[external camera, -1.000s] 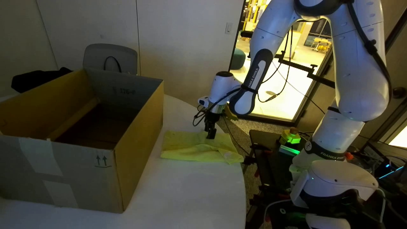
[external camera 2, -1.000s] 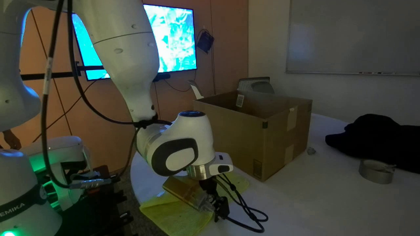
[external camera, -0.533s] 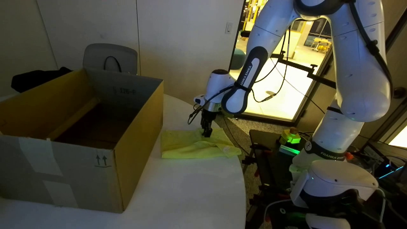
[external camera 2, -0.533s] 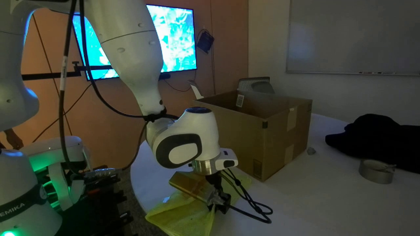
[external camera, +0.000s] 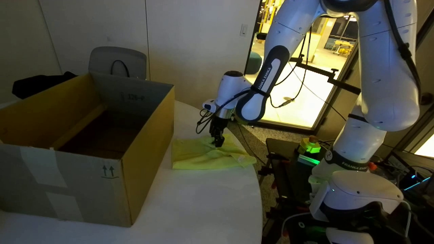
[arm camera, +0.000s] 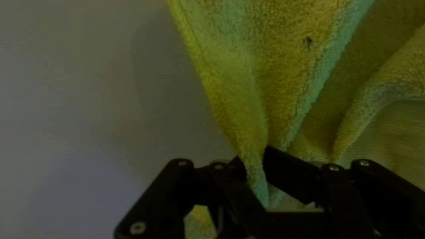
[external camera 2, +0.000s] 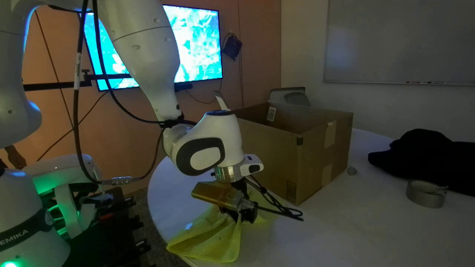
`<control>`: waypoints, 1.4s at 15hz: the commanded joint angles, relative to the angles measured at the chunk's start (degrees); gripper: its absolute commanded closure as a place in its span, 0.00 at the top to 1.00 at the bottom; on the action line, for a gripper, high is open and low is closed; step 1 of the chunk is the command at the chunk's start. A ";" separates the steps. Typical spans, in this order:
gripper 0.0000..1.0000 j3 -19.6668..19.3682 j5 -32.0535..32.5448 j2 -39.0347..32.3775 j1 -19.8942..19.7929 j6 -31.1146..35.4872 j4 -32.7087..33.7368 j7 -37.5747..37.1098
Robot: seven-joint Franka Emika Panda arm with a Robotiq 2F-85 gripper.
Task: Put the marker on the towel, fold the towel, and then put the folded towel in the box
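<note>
The towel (arm camera: 229,79), a yellow-green cloth, lies folded over on the white table, its middle pulled up into creases. My gripper (arm camera: 255,162) is shut on a pinched fold of it, with cloth squeezed between both black fingers. In both exterior views the gripper (external camera: 218,142) is low over the towel (external camera: 200,157), and a raised part of the cloth (external camera 2: 213,237) drapes down from the fingers. The large brown cardboard box (external camera: 86,189) stands beside the towel with its top open; its inside floor is dark. The marker is hidden or out of view.
The round table (external camera: 200,203) has its curved edge close to the towel. Beyond the box lie a dark cloth heap (external camera 2: 430,159) and a roll of tape (external camera 2: 425,194). A grey chair (external camera: 117,59) stands behind the box. A yellow object (external camera 2: 213,193) is fixed to the gripper's side.
The fingers have closed on the towel, and the gripper has risen slightly and shifted toward the box. The cloth under it has been drawn up into folds.
</note>
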State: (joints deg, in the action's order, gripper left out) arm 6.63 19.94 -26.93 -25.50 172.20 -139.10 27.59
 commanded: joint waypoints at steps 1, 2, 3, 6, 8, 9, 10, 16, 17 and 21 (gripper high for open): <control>0.04 2.22 -1.11 5.65 0.04 1.42 -4.86 5.86; 0.04 3.53 -0.96 6.43 -0.33 1.74 -6.00 7.88; 0.04 5.14 -1.17 7.00 -0.85 1.56 -6.88 10.30; 0.04 5.76 -0.16 8.55 2.67 2.85 -10.23 13.92; 0.04 4.48 1.28 8.73 6.83 3.01 -11.62 14.93; 0.04 3.23 2.15 8.85 9.41 2.93 -12.04 14.75; 0.04 2.70 2.83 8.61 11.34 2.22 -12.16 14.92; 0.35 -2.93 7.76 8.33 20.74 2.27 -12.23 12.58; 0.41 -3.84 8.56 8.59 21.66 2.51 -12.41 12.53; 0.72 -4.02 9.22 10.34 21.90 3.04 -13.42 12.88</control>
State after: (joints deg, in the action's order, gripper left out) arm 3.94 27.61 -19.83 -4.79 173.72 -150.44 41.03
